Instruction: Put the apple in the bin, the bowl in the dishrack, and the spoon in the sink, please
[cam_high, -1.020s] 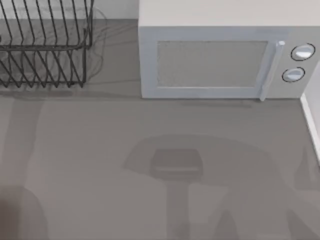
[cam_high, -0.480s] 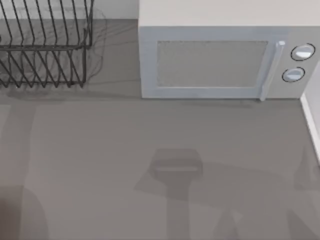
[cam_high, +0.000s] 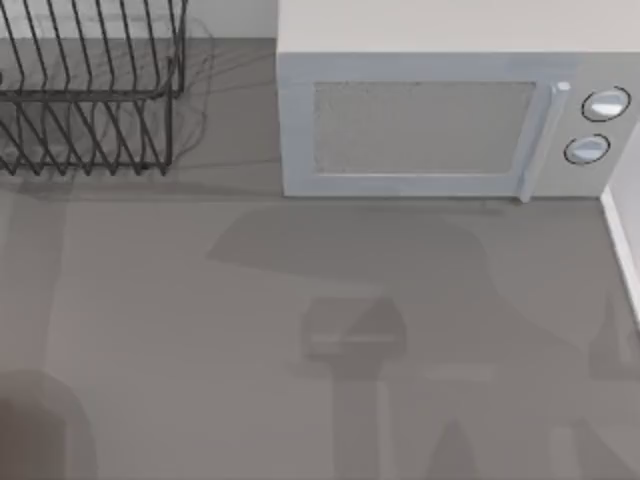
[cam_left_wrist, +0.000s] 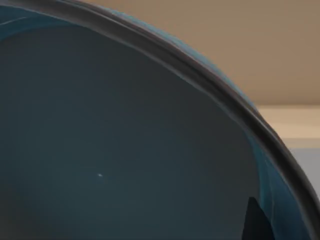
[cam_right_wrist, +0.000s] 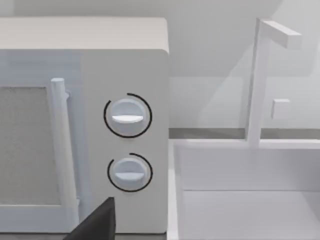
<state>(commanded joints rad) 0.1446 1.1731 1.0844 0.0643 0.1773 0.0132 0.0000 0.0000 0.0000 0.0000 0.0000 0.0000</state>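
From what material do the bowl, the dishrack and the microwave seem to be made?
Bowl: probably glazed ceramic, though plastic is possible; the smooth blue-teal inside has a soft sheen and a darker band at the rim.
Dishrack: dark metal wire, judging by the thin straight prongs and frame.
Microwave: pale painted metal or plastic with a matte finish; its two knobs look like moulded plastic.

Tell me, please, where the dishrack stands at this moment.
The dishrack stands at the far left corner of the counter in the top view, just left of the white microwave, with a small gap between them.
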